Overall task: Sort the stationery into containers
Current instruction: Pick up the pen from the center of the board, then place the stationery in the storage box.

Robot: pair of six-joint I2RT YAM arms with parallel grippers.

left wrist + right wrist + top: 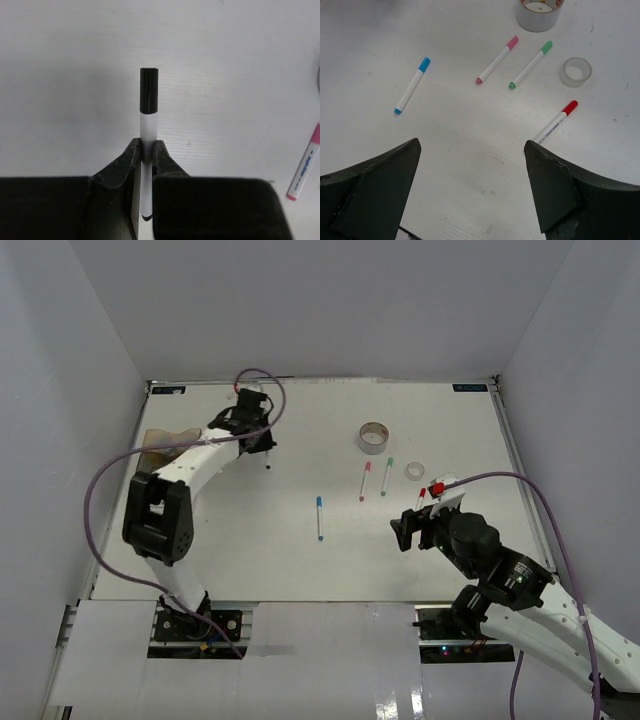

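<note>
My left gripper (146,150) is shut on the white barrel of the black-capped marker (148,100), whose cap points away over the table. From above, this gripper (262,447) is at the back left, just right of the amber box (163,440), which the arm partly hides. Wide open and holding nothing, my right gripper (471,145) hovers high over bare table, and from above it (413,528) is at the right. Ahead of it lie the blue marker (411,85), pink marker (497,59), green marker (530,65) and red marker (556,121). The red one lies just beyond its right finger (547,185).
The large tape roll (374,437) stands at the back centre and the small tape roll (414,471) lies near the green marker (386,477). The blue marker (320,518) lies alone mid-table. White walls close in the table on three sides.
</note>
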